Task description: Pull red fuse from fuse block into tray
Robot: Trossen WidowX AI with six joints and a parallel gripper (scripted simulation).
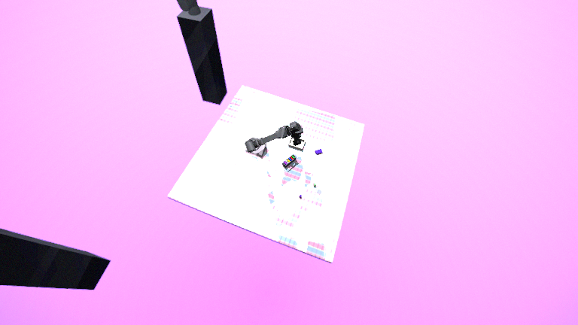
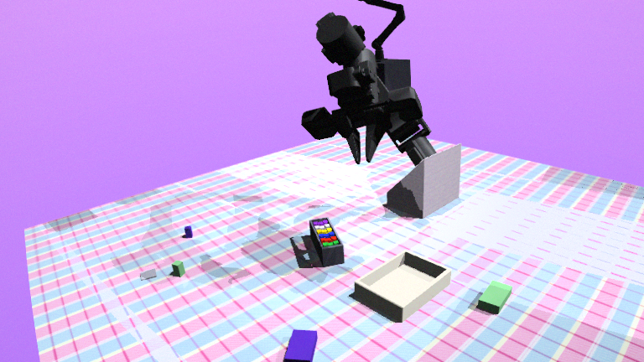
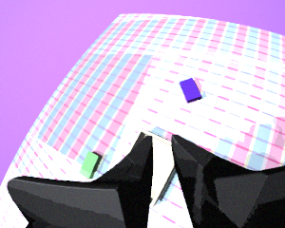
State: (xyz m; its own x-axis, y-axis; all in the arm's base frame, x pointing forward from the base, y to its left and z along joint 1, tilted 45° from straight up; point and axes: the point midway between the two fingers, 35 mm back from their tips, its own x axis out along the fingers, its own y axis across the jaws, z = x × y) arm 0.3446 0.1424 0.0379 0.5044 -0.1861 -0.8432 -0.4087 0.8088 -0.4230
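The dark fuse block [image 2: 332, 255] [image 1: 290, 162] stands on the checked table with a row of coloured fuses in its top. The red fuse [image 2: 327, 240] sits in the block, second from the near end, between a blue and a green one. The pale, empty tray [image 2: 380, 300] lies to the right of the block. My gripper [image 2: 361, 158] [image 1: 296, 139] [image 3: 161, 141] hangs high in the air, fingers pointing down, nearly closed with nothing between them. In the wrist view a pale strip of the tray [image 3: 160, 166] shows through the narrow gap.
A grey wedge [image 2: 434, 187] carries the arm's base. A green block [image 2: 494, 296] [image 3: 90, 163] lies right of the tray, a purple block [image 2: 301, 344] [image 3: 191, 89] [image 1: 318, 151] in front. A small green cube [image 2: 178, 267], a small purple piece [image 2: 188, 231] and a grey chip [image 2: 148, 273] lie left.
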